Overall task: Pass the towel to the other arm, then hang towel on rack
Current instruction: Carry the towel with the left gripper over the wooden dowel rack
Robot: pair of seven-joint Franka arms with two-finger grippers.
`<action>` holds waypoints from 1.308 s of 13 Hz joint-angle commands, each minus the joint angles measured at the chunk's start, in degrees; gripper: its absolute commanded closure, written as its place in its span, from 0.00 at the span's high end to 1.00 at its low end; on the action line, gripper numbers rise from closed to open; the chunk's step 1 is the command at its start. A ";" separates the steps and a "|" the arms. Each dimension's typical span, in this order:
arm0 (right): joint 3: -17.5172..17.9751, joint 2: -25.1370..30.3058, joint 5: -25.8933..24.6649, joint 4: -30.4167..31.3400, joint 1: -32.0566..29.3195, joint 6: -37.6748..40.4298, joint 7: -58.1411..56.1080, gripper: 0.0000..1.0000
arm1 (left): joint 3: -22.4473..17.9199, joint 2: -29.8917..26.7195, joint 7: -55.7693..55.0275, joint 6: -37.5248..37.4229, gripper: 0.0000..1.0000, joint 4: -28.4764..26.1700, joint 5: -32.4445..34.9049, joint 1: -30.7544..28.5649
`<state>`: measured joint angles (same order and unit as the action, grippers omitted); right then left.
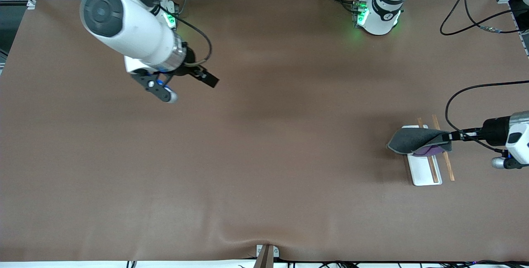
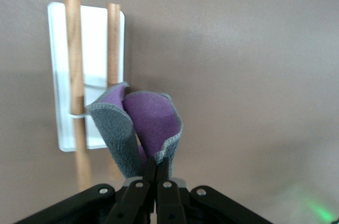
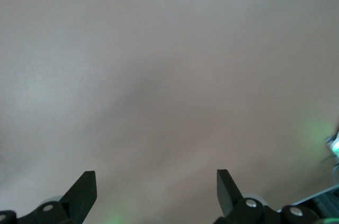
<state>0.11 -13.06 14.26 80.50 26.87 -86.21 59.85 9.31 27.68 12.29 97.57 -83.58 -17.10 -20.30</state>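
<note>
The dark grey towel [image 1: 415, 139] with a purple underside hangs folded from my left gripper [image 1: 448, 136], which is shut on its edge. It is over the part of the rack [image 1: 425, 175] that lies farther from the front camera, at the left arm's end of the table. In the left wrist view the towel [image 2: 148, 123] droops from the gripper [image 2: 157, 168] over the white base [image 2: 92, 38] and the two wooden rods [image 2: 72, 49]. I cannot tell whether it touches them. My right gripper [image 1: 188, 86] is open and empty, up in the air near its own base, and is moving.
The brown table cover [image 1: 264, 156] stretches across the whole table. A black cable [image 1: 450, 106] loops above the table beside the left wrist. A small clamp [image 1: 266, 253] sits at the table edge nearest the front camera.
</note>
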 commanded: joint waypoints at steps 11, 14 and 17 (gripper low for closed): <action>0.94 4.45 -9.85 1.15 -21.58 5.88 -56.38 1.00 | 0.62 2.64 18.29 -2.12 0.00 0.35 -0.12 -11.60; 0.86 4.45 -13.72 0.89 -24.75 5.70 -61.87 1.00 | 0.62 4.04 18.82 -2.12 0.00 0.44 -1.44 -11.95; 0.94 6.89 -15.57 1.06 -25.46 5.18 -61.96 1.00 | 0.62 4.75 18.91 -1.85 0.00 0.61 -1.71 -12.48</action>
<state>-0.08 -9.64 0.64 80.49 2.11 -80.71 -1.47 9.35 31.83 30.23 96.20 -83.72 -17.83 -31.89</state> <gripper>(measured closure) 0.000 0.978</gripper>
